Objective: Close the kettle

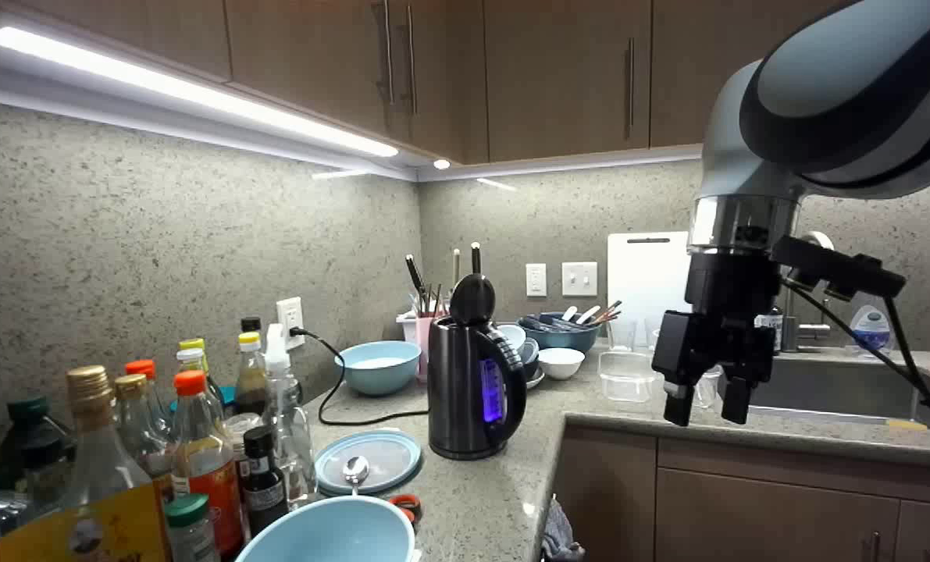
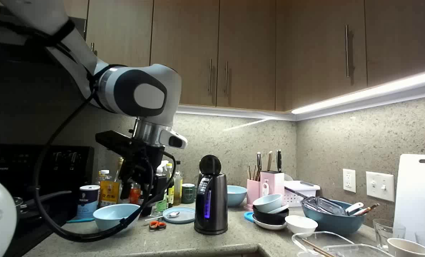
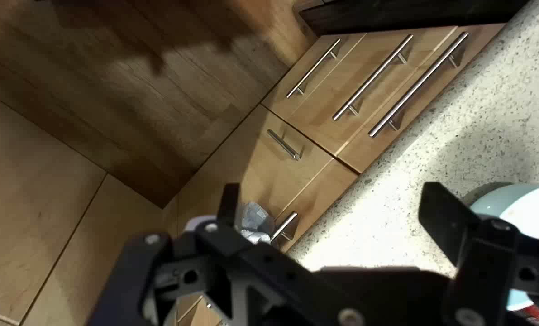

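The tall dark glossy kettle (image 1: 455, 390) stands upright on the counter in both exterior views (image 2: 217, 203). A purple-blue strip glows by its side handle (image 1: 514, 382). Its round lid (image 1: 474, 300) stands open, tilted up above the rim; it also shows raised in an exterior view (image 2: 210, 165). My gripper (image 1: 707, 404) points down, apart from the kettle. It hangs to the kettle's right in that view and to its left in an exterior view (image 2: 141, 189). In the wrist view the fingers (image 3: 330, 194) are wide apart with nothing between them. The kettle is out of the wrist view.
Several bottles (image 1: 199, 437) and a light blue bowl (image 1: 332, 535) stand at the counter's left. A blue lid with a spoon (image 1: 390, 457) and scissors (image 2: 157, 225) lie near the kettle. Bowls (image 2: 269, 210) and a knife block (image 2: 272, 184) stand behind it. Cabinets (image 2: 183, 46) hang above.
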